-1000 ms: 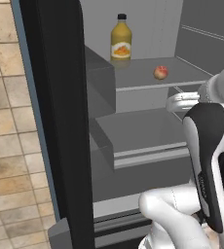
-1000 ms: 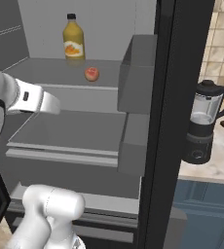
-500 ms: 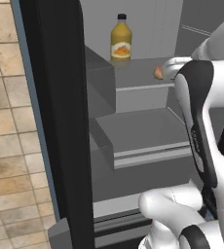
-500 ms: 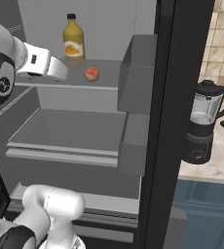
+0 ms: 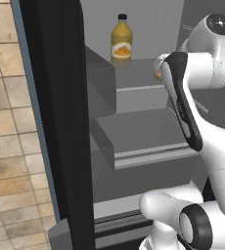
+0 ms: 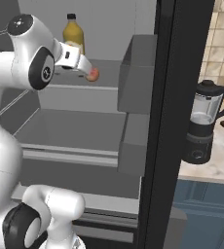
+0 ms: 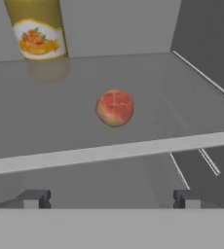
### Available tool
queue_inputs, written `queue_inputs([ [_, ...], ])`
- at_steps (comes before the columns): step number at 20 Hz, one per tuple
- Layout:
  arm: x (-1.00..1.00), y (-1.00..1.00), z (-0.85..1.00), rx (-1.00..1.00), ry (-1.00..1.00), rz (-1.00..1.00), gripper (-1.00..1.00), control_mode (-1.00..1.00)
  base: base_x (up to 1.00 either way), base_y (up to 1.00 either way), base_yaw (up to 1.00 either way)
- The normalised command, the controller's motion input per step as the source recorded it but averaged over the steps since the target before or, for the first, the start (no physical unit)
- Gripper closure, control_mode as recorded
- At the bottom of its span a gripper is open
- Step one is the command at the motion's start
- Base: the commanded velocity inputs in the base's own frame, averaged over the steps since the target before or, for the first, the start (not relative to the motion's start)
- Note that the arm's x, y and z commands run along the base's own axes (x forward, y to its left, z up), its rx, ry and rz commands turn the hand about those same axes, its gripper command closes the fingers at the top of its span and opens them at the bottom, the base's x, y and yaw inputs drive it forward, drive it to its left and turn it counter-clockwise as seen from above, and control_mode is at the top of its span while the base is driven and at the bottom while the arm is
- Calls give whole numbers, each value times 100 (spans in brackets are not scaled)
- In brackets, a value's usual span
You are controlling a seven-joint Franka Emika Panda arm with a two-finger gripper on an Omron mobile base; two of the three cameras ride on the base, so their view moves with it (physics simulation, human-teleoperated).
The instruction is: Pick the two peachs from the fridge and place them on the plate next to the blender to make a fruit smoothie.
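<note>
Arm has swung up over the last second — the gripper (image 6: 87, 69) was just under the upper shelf's front edge, now it's at the upper shelf (image 7: 109, 151) level, pointed at the peach (image 7: 115, 107). Base views unchanged otherwise; fridge (image 5: 56, 122) door open, black frame on both sides.

Hand view: peach sits alone mid-shelf, just behind the shelf's front lip, with the juice bottle (image 7: 36, 29) well behind it to the left. The two fingers (image 7: 33, 198) stand wide apart at the bottom, holding nothing — peach is ahead of them, not between them.

Right base view: peach (image 6: 93, 74) shows just past the fingers, touching or not I can't tell. Blender (image 6: 203, 121) stands on the counter (image 6: 216, 165) right of the fridge. Left base view: arm covers most of the peach (image 5: 157, 74); bottle (image 5: 122, 41) upright at the back of the shelf.
</note>
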Motion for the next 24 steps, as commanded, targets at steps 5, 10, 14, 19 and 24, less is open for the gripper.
queue_inputs([
  [5,97,-21,-36,0,16,0,-100,-100,0,0,0],
  [10,62,-2,-15,0,10,0,-100,-100,0,0,0],
  [14,43,0,-21,0,2,0,-100,-100,0,0,0],
  [19,27,0,-23,0,0,0,-100,-100,0,0,0],
  [24,33,0,-21,0,0,0,-100,-100,0,0,0],
])
